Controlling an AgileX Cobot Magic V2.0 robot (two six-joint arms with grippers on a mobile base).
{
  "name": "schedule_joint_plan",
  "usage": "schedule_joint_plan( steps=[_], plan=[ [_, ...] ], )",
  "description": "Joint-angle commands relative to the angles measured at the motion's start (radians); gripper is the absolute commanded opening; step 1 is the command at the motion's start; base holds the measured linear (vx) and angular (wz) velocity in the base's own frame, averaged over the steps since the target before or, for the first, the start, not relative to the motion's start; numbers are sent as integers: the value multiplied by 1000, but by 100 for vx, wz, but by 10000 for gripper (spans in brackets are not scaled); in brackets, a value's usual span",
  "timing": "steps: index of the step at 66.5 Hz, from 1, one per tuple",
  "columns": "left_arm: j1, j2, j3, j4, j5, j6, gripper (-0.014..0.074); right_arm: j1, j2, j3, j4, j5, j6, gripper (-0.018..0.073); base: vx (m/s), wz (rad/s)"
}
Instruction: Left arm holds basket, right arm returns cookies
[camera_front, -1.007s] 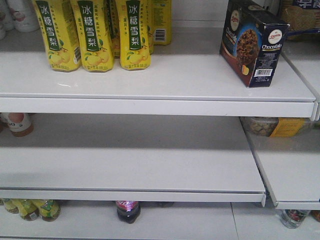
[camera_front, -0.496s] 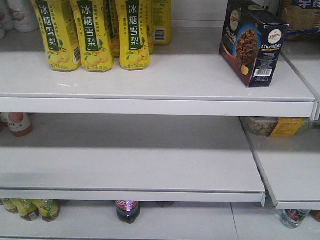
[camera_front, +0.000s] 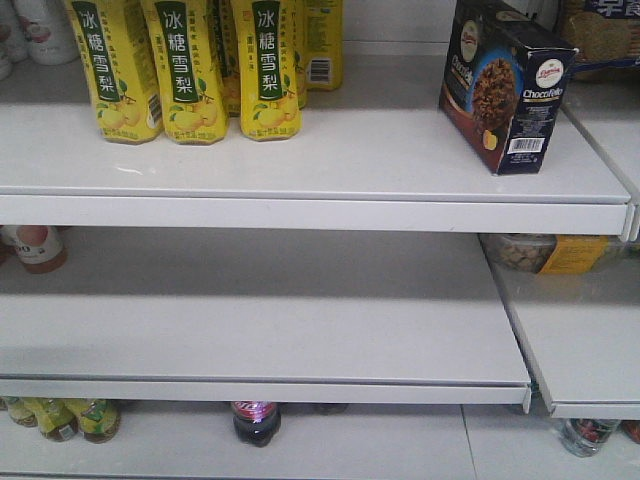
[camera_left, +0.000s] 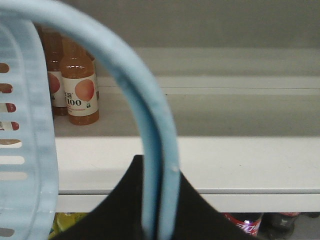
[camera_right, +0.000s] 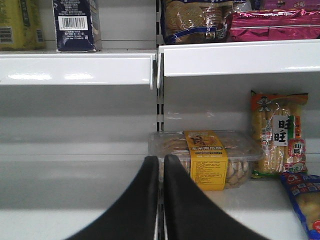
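The cookies (camera_front: 505, 85), a dark navy carton marked "Chocofello", stand upright on the top shelf (camera_front: 300, 165) at its right end, with no gripper touching them. The carton's barcode end (camera_right: 75, 25) shows at the top left of the right wrist view. My right gripper (camera_right: 161, 165) is shut with nothing between its fingers, level with the middle shelf and well below the carton. My left gripper (camera_left: 159, 170) is shut on the light blue handle (camera_left: 150, 125) of the basket (camera_left: 25, 150), whose slotted side fills the left of that view. Neither arm shows in the front view.
Yellow pear-drink bottles (camera_front: 190, 70) stand at the top shelf's left. A clear biscuit tub (camera_right: 205, 157) and snack packets (camera_right: 280, 135) sit on the right middle shelf. Orange juice bottles (camera_left: 77, 85) stand behind the basket. Drink bottles (camera_front: 256, 420) line the bottom shelf.
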Motion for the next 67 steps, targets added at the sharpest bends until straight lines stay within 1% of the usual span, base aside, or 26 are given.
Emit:
schedule_joint_plan(
  steps=[1, 10, 26, 67],
  plan=[
    [-3, -18, -31, 12, -102, 20, -3, -7, -13, 19, -19, -72, 10, -6, 0, 0],
    [-3, -18, -31, 12, -102, 20, -3, -6, -13, 19, -19, -69, 11, -6, 0, 0],
    [-3, -18, -31, 12, -102, 20, -3, 26, -13, 19, -19, -69, 12, -6, 0, 0],
    [-3, -18, -31, 12, -102, 20, -3, 26, -13, 19, -19, -68, 12, -6, 0, 0]
  ],
)
